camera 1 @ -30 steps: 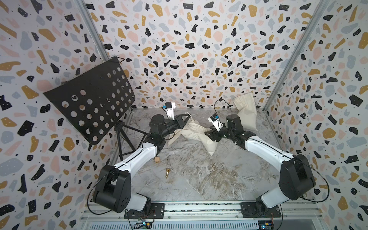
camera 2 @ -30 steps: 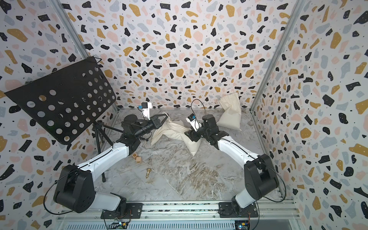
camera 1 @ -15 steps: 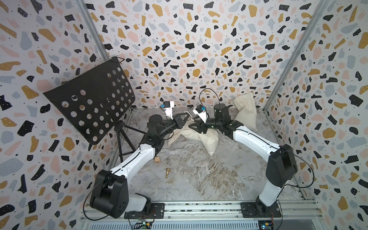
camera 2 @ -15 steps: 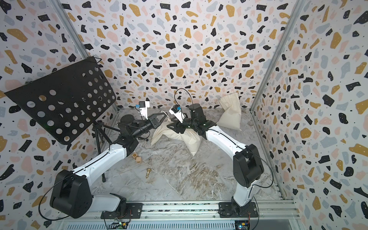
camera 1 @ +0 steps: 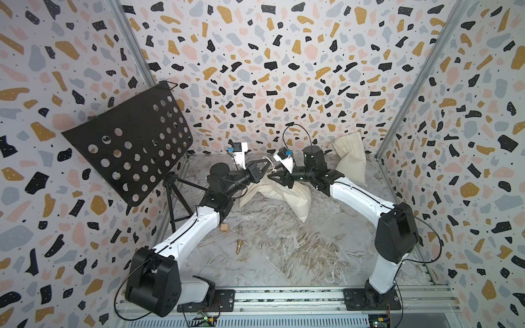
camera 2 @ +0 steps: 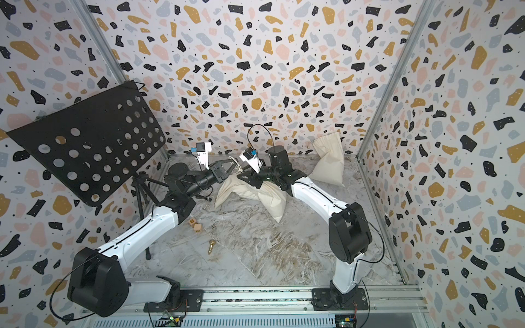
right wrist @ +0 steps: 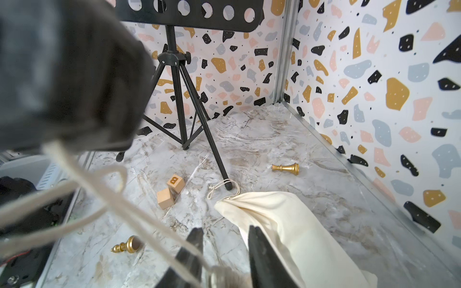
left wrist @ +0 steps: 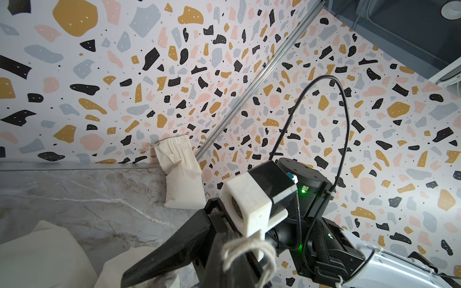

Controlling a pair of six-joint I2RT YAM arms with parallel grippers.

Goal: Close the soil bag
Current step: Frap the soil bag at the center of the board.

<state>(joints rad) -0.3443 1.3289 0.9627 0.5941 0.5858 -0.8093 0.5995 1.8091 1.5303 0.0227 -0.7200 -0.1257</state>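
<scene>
Bag [camera 1: 298, 198]: mid-frame, long axis upper left to lower right, neck at both pincers. Left pincer [camera 1: 267, 166] clamped on cord [left wrist: 245, 249]; right pincer [right wrist: 224, 229] part-open, astride it.

Walls: terrazzo-print panels [left wrist: 112, 82] from ten to three o'clock, with an aluminium corner post [left wrist: 259, 72] slanting between them.
Floor: grey marble [left wrist: 74, 199] at eight to nine o'clock.
Small bag: cream drawstring pouch [left wrist: 180, 172], eight o'clock close to centre, leaning on the wall at the post's foot, neck cinched.
Soil bag: cream cloth folds [left wrist: 37, 256] at seven o'clock.
Left gripper [left wrist: 224, 246]: blurred dark mass at six o'clock, jaws together, drawstring [left wrist: 247, 249] strands draped over its tip.
Right gripper [left wrist: 172, 274]: one black finger [left wrist: 172, 246] slants toward seven o'clock; its partner is hidden.
Wrist camera [left wrist: 252, 202]: white housing, five o'clock near centre.
Cable [left wrist: 341, 99]: black loop at two o'clock.
</scene>
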